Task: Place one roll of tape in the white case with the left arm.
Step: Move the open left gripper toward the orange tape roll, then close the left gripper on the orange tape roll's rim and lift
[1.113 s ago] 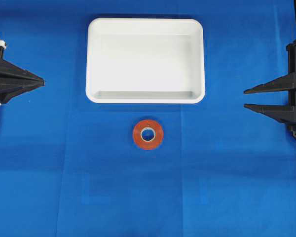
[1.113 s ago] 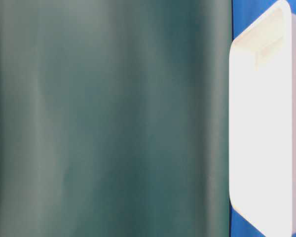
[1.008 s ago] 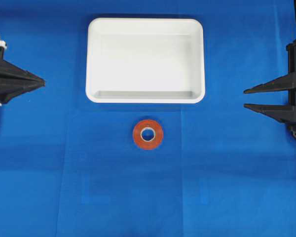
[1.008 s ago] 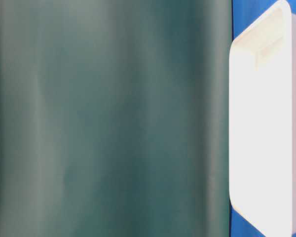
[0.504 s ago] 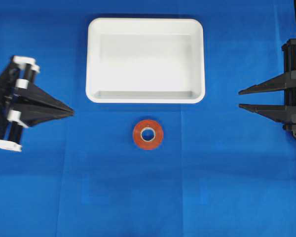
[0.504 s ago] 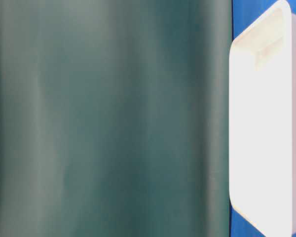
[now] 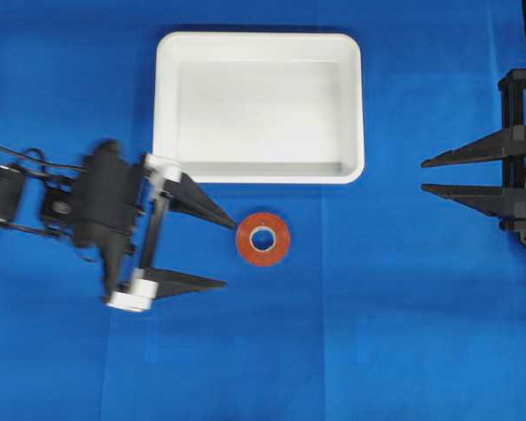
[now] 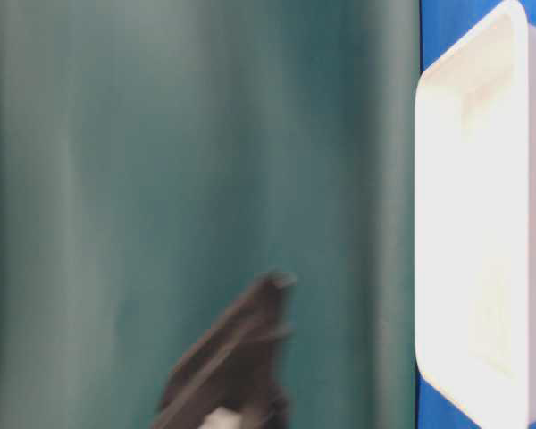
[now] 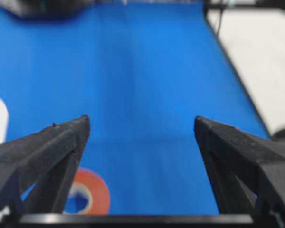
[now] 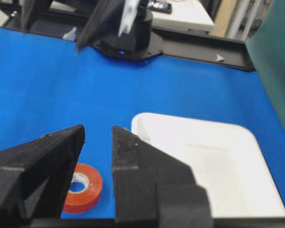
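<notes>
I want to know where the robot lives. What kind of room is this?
Probably a robot lab. Two arms, the left gripper and the right gripper, work over a blue table holding just tape and a case.

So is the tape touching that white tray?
Apart. In the overhead view blue cloth shows between the roll of tape and the white case.

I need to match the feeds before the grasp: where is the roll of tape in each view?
Overhead: roll of tape, centre, below the white case.
Table-level: not in view.
Left wrist: lower left, behind the left pincer prong.
Right wrist: lower left.
Shared landmark: the white case.
</notes>
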Controlling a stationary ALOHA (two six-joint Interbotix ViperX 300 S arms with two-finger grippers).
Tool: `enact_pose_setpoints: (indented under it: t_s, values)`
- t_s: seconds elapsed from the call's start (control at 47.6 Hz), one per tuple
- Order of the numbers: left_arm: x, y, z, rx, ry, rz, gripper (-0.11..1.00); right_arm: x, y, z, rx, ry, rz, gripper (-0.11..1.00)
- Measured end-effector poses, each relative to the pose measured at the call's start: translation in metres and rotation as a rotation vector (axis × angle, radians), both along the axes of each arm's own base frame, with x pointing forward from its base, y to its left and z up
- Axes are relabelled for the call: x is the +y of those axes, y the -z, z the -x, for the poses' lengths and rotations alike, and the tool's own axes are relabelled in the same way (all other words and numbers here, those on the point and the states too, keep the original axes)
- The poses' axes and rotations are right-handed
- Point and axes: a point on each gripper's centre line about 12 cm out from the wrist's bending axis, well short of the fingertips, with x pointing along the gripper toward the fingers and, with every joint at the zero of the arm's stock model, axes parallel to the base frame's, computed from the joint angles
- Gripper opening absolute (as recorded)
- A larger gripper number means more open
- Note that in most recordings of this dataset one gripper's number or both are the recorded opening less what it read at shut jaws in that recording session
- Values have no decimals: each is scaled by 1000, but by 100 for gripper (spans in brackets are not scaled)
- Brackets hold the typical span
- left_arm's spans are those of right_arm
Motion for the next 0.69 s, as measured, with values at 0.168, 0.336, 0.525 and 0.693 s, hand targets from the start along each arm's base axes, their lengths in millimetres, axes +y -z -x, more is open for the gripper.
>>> enact_pose_setpoints:
  t_s: [0.168,0.336,0.525,0.693]
  values:
    - [-6,28,-33,242,-26,2,88,0,2,0,17,0,0,-11]
    - [-9,51,-53,406,-35,-30,88,0,4,-1,31,0,1,-11]
    - [-12,79,-67,519,-40,-54,88,0,7,-2,46,0,1,-11]
    - [-8,105,-74,603,-57,-63,88,0,9,-3,57,0,-1,-11]
